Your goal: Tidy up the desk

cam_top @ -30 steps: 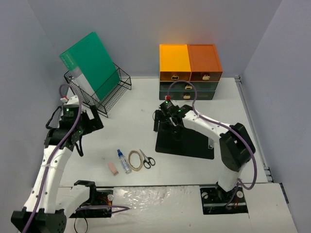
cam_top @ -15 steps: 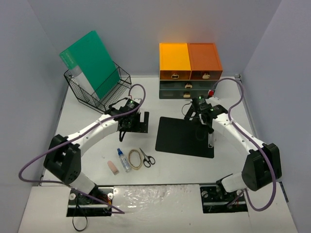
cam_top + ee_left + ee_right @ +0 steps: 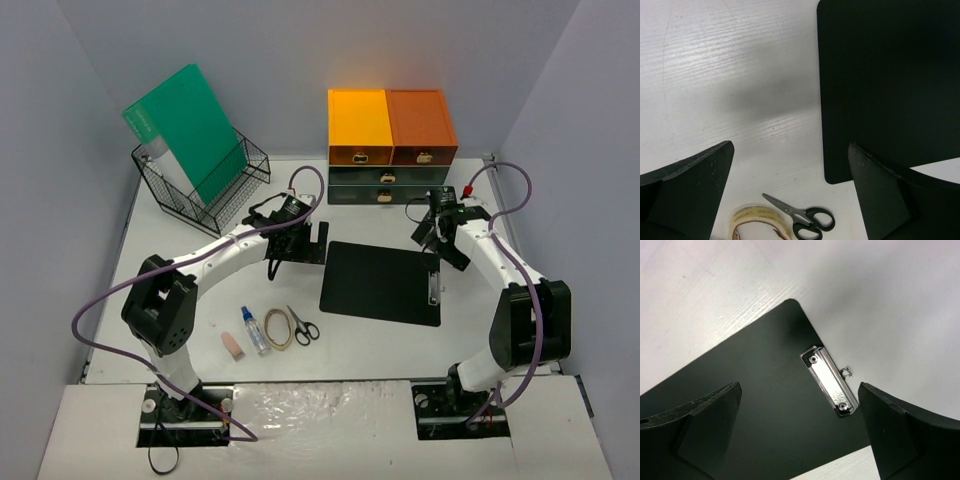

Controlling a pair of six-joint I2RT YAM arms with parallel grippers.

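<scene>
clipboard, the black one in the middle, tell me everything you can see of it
The clipboard is a thin, matte black rectangular board with rounded corners. A small shiny metal clip, fixed by two rivets, sits at the middle of its right short edge, no paper under it. It lies flat on the white desk, slightly skewed, in front of the drawer unit, right of the scissors. Nothing rests on it.

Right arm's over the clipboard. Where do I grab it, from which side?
Probably the metal clip at the right edge of the clipboard, from above with the open right gripper: the board lies flat on the desk, and only the clip rises off it.
</scene>
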